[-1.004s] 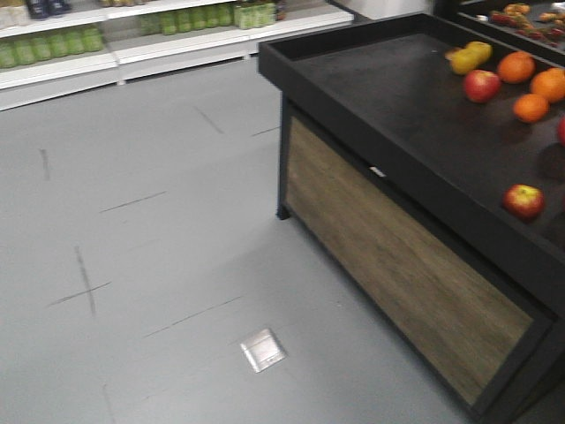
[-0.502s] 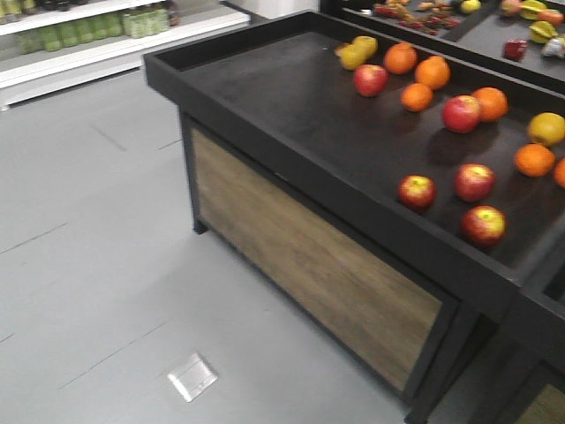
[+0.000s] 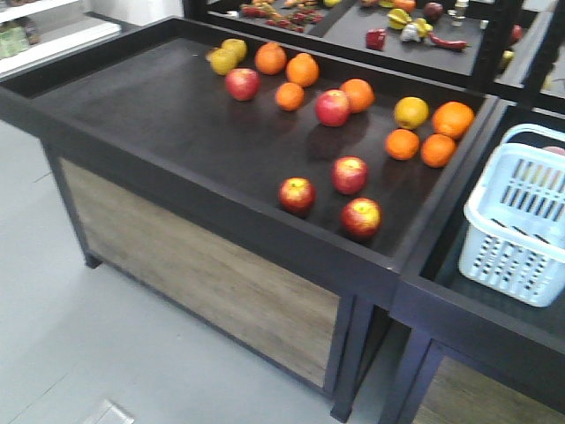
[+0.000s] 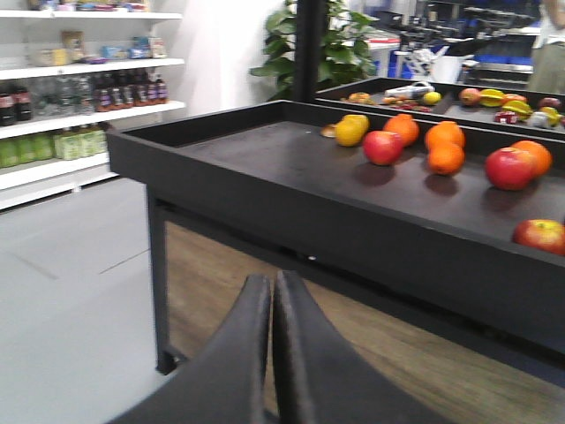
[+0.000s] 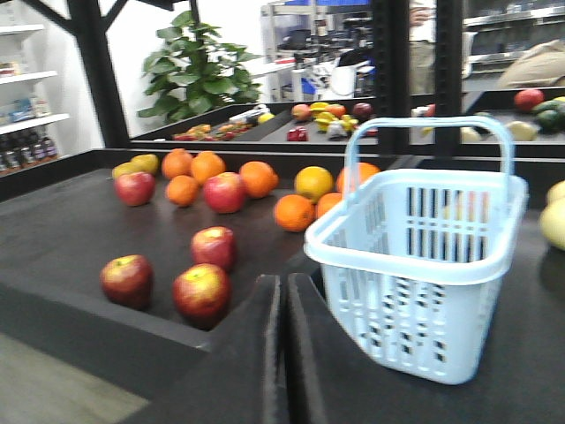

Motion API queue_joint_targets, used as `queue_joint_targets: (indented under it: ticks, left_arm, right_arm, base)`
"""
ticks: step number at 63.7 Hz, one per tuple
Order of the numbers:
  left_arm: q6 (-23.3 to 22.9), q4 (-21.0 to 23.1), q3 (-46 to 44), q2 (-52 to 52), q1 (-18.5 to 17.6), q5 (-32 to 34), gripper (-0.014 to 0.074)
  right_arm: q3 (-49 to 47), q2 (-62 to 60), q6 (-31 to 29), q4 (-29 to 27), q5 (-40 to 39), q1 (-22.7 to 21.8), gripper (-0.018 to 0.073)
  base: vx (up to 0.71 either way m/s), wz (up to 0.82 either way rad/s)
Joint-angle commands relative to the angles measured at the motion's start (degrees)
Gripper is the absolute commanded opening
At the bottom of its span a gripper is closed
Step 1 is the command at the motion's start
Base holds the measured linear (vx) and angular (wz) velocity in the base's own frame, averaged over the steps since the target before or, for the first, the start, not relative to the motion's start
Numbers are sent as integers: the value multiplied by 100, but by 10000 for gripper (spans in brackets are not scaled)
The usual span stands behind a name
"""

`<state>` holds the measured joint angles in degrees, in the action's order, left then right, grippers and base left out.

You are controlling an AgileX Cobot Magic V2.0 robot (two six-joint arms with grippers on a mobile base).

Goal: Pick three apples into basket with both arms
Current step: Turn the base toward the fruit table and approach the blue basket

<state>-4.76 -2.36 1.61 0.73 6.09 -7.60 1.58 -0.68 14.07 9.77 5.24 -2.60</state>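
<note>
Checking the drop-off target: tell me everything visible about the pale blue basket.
The pale blue-white rectangular plastic basket has slotted walls, a rounded rim and a raised hoop handle. It stands upright on the dark shelf right of the black fruit tray, apart from the dark red apples; nothing else touches it.

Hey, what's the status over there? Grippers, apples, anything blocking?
Left gripper and right gripper shut, empty. Three apples at the table front, untouched. Basket in the next bin. Oranges behind, nothing blocking.
</note>
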Motion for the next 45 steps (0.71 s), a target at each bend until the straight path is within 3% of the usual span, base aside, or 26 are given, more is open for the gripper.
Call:
queue_joint_targets:
  ticks: [1, 45]
  left_arm:
    - [-13, 6, -145, 76, 1, 379, -6]
    - [-13, 6, -145, 76, 1, 379, -6]
  right_arm:
    - [77, -65, -39, 49, -434, -26, -4]
    - [77, -65, -39, 49, -434, -26, -4]
  base:
    - [7, -42]
    - [5, -28]
